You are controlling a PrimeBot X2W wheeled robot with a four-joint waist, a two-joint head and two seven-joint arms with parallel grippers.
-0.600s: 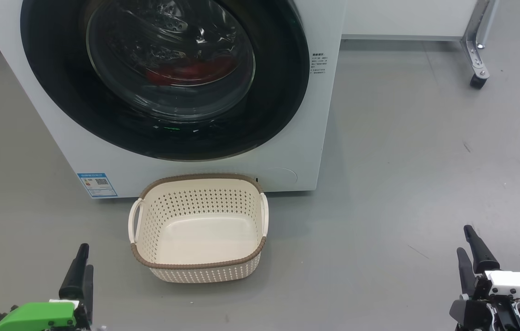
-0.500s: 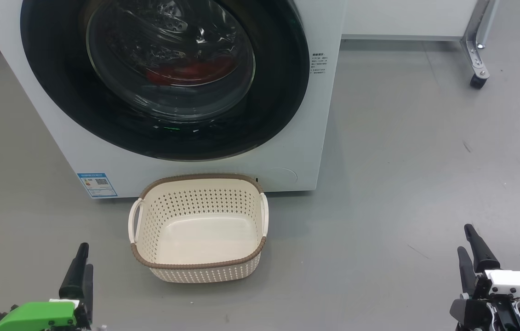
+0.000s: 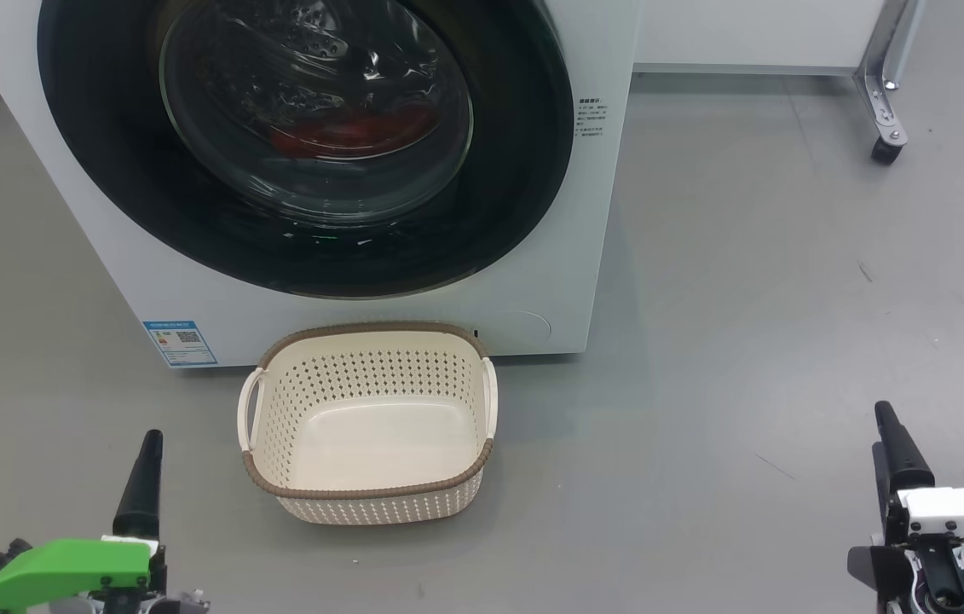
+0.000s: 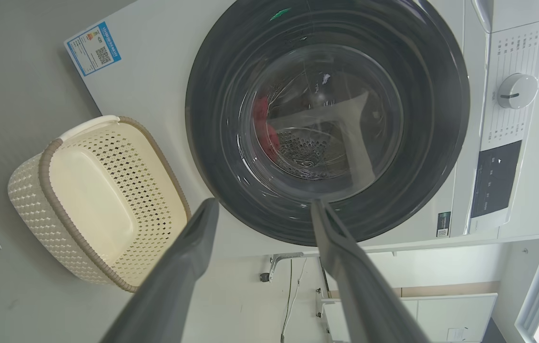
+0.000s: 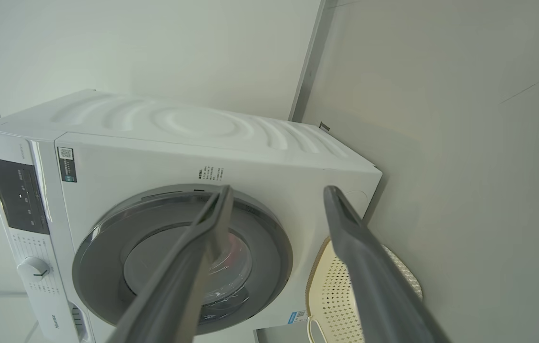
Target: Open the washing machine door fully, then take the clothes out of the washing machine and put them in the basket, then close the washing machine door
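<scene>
The right gripper and left gripper have turned slightly, jaws spread.

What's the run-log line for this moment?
door shut | clothes inside washer | basket empty, before washer | left claw open, empty | right claw open, empty

washing machine: white body, blue label. washing machine door: glossy black rim, clear glass centre. clothes seen through the glass: red. basket: cream, dotted perforation pattern on the sides, brown woven-look rim. floor: plain grey. left end effector: dark grey fingers, green housing. right end effector: same dark fingers, white housing.
</scene>
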